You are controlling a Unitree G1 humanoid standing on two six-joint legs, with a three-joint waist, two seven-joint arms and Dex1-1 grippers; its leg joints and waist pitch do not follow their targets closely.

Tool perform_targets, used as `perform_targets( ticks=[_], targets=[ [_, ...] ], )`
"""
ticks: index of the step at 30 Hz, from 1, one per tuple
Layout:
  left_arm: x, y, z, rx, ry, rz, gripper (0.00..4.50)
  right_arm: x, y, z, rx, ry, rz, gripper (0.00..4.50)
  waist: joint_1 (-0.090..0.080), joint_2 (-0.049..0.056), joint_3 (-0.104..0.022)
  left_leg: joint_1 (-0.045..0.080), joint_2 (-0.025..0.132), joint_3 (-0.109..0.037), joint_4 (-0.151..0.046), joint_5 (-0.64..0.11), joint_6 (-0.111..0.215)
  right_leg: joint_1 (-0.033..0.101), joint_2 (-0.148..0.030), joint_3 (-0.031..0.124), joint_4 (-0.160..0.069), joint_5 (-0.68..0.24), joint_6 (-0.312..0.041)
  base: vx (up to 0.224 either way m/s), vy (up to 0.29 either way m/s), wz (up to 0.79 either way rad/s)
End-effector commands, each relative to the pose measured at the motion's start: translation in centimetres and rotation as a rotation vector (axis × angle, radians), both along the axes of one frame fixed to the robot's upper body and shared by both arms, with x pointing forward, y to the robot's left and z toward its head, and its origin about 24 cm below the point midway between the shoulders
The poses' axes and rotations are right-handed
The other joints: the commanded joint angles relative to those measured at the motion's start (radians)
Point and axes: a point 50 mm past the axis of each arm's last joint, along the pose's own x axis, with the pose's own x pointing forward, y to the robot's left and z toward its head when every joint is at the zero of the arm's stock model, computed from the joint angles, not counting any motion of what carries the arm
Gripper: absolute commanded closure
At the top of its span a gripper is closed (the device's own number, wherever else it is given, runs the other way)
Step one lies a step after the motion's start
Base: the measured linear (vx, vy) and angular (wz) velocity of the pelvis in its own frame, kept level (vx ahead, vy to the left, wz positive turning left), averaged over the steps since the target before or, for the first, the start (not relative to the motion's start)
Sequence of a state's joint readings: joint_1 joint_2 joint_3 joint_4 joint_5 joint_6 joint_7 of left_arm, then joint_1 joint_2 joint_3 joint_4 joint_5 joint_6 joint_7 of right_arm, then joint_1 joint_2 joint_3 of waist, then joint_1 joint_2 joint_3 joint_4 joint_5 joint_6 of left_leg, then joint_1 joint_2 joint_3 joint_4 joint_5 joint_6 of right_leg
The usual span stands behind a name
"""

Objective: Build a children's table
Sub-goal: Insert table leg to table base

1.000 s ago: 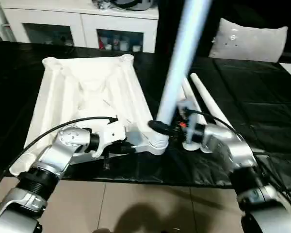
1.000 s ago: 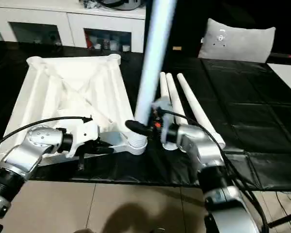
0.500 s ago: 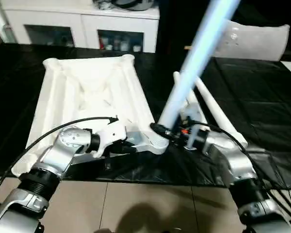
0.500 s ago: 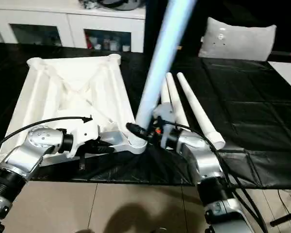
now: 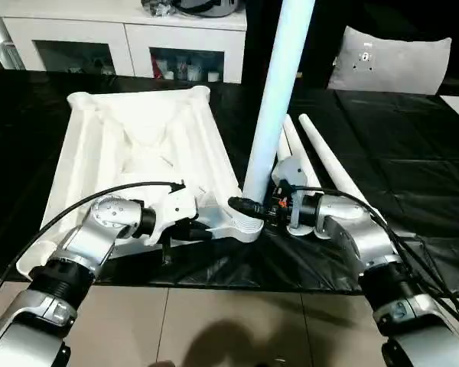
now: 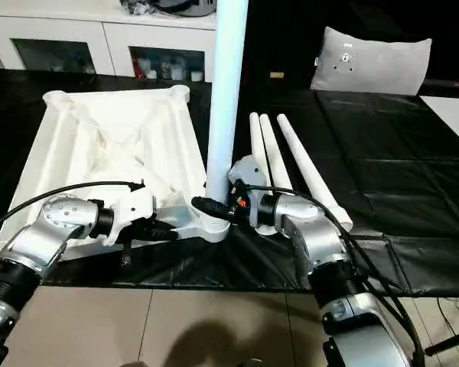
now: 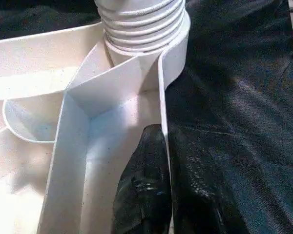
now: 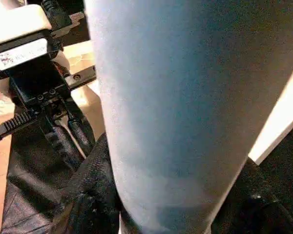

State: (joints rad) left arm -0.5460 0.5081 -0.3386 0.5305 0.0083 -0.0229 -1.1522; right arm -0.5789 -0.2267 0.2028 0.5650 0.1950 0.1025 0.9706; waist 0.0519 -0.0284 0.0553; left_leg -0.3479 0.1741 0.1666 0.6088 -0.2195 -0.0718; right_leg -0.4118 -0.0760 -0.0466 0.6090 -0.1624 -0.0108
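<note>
The children's table top [image 5: 138, 145] lies upside down on the black cloth, ribbed underside up. One white leg [image 5: 275, 92] stands upright in its near right corner socket [image 5: 249, 225]. My right gripper [image 5: 249, 206] is shut around that leg just above the socket; its black fingers [image 8: 88, 195] hug the leg [image 8: 185, 107]. My left gripper [image 5: 195, 229] is shut on the top's near rim beside the same corner, one black finger [image 7: 144, 185] against the rim wall, with the leg's ribbed end [image 7: 141, 24] just beyond. Three loose legs [image 6: 271, 145] lie side by side right of the top.
A white cabinet with glass doors [image 5: 138, 38] stands behind the table. A pale cushion [image 5: 390, 61] sits at the back right. The black cloth [image 5: 413, 160] covers the table, whose front edge runs just below my grippers, with tiled floor [image 5: 214, 321] beneath.
The held leg leaned to the right half a second ago and now stands upright in the corner socket. My left gripper has stayed on the rim.
</note>
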Motion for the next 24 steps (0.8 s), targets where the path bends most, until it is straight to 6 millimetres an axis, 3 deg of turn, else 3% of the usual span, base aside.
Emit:
perform_targets(
  ticks=[1, 2, 6, 7, 9, 10, 11, 12, 16, 18, 19, 21, 23, 24],
  targets=[
    [0.5, 0.2, 0.9, 0.024, -0.043, 0.003, 4.5, -1.5, -0.5, -4.4, -0.147, 0.186, -0.003, 2.6, -0.002, 0.016, -0.046, 0.004, 0.051, -0.026, -0.1, -0.376, -0.02, 0.026, -0.074, 0.044, -0.103, -0.592, -0.13, 0.0, 0.0, 0.0],
    [0.4, 0.3, 0.8, 0.02, -0.038, 0.016, 4.5, -1.5, -0.5, -4.5, -0.144, 0.19, -0.009, 2.6, -0.003, 0.009, -0.045, 0.004, 0.051, -0.026, -0.1, -0.378, -0.019, 0.024, -0.074, 0.043, -0.107, -0.618, -0.117, 0.0, 0.0, 0.0],
    [0.3, 0.8, 0.5, 0.01, -0.021, 0.114, 4.5, -1.2, -0.5, -4.6, -0.138, 0.196, -0.089, 2.6, -0.003, 0.012, -0.044, 0.006, 0.05, -0.028, -0.101, -0.384, -0.021, 0.019, -0.073, 0.042, -0.111, -0.663, -0.097, 0.0, 0.0, 0.0],
    [0.3, 0.8, 0.6, -0.021, -0.018, 0.174, 4.5, -1.0, -0.4, -4.6, -0.128, 0.199, -0.148, 2.6, -0.008, 0.004, -0.042, 0.005, 0.051, -0.03, -0.102, -0.393, -0.028, 0.018, -0.076, 0.039, -0.111, -0.692, -0.089, 0.0, 0.0, 0.0],
    [0.0, 0.6, 0.8, -0.056, -0.014, 0.245, 4.5, -0.6, -0.3, -4.6, -0.12, 0.201, -0.221, 2.6, -0.012, 0.007, -0.042, 0.007, 0.048, -0.032, -0.1, -0.404, -0.031, 0.014, -0.076, 0.036, -0.117, -0.727, -0.076, 0.0, 0.0, 0.0],
    [-0.1, 0.5, 0.9, -0.063, -0.014, 0.262, 4.5, -0.5, -0.2, -4.6, -0.121, 0.2, -0.239, 2.6, -0.02, 0.0, -0.042, 0.003, 0.047, -0.035, -0.101, -0.406, -0.028, 0.017, -0.075, 0.028, -0.123, -0.747, -0.063, 0.0, 0.0, 0.0],
    [-0.5, -0.3, 1.1, -0.09, -0.016, 0.329, 4.5, 0.0, 0.2, -4.7, -0.127, 0.205, -0.325, 2.6, -0.021, 0.0, -0.045, 0.002, 0.05, -0.036, -0.103, -0.401, -0.032, 0.021, -0.079, 0.029, -0.118, -0.729, -0.068, 0.0, 0.0, 0.0],
    [-0.5, -0.3, 1.1, -0.09, -0.016, 0.329, 4.5, 0.0, 0.2, -4.7, -0.127, 0.205, -0.325, 2.6, -0.032, 0.006, -0.043, -0.01, 0.052, -0.04, -0.11, -0.393, -0.035, 0.029, -0.075, 0.022, -0.115, -0.692, -0.082, 0.0, 0.0, 0.0],
    [-1.3, -2.9, 1.3, -0.114, -0.035, 0.433, 4.5, 1.4, 1.1, -4.4, -0.133, 0.223, -0.501, 2.6, -0.052, 0.007, -0.043, -0.005, 0.053, -0.044, -0.114, -0.447, -0.043, 0.031, -0.074, 0.01, -0.122, -0.638, -0.096, 0.0, 0.0, 0.0],
    [-1.5, -4.6, 1.4, -0.093, -0.062, 0.474, 4.5, 2.0, 1.5, -4.4, -0.144, 0.235, -0.56, 2.6, -0.053, 0.008, -0.042, 0.003, 0.049, -0.041, -0.107, -0.449, -0.035, 0.023, -0.073, 0.012, -0.128, -0.623, -0.103, 0.0, 0.0, 0.0],
    [-1.6, -5.6, 1.6, -0.098, -0.067, 0.496, 4.5, 2.2, 1.9, -4.3, -0.15, 0.245, -0.581, 2.6, -0.056, 0.004, -0.043, 0.005, 0.049, -0.037, -0.105, -0.445, -0.029, 0.021, -0.073, 0.015, -0.127, -0.606, -0.114, 0.0, 0.0, 0.0],
    [-1.8, -6.4, 1.9, -0.097, -0.064, 0.508, 4.5, 2.4, 2.2, -4.4, -0.152, 0.258, -0.602, 2.6, -0.056, -0.002, -0.044, -0.001, 0.047, -0.036, -0.105, -0.427, -0.017, 0.025, -0.072, 0.014, -0.125, -0.595, -0.113, 0.0, 0.0, 0.0],
    [-1.9, -6.5, 1.9, -0.088, -0.065, 0.509, 4.5, 2.4, 2.4, -4.4, -0.156, 0.257, -0.605, 2.6, -0.054, -0.001, -0.044, -0.003, 0.045, -0.035, -0.104, -0.419, -0.008, 0.024, -0.072, 0.014, -0.126, -0.604, -0.103, 0.0, 0.0, 0.0],
    [-1.9, -6.5, 1.9, -0.082, -0.068, 0.512, 4.5, 2.4, 2.4, -4.4, -0.157, 0.257, -0.602, 2.6, -0.056, -0.009, -0.044, -0.008, 0.045, -0.036, -0.105, -0.416, -0.007, 0.027, -0.071, 0.013, -0.126, -0.604, -0.099, 0.0, 0.0, 0.0]
  ],
)
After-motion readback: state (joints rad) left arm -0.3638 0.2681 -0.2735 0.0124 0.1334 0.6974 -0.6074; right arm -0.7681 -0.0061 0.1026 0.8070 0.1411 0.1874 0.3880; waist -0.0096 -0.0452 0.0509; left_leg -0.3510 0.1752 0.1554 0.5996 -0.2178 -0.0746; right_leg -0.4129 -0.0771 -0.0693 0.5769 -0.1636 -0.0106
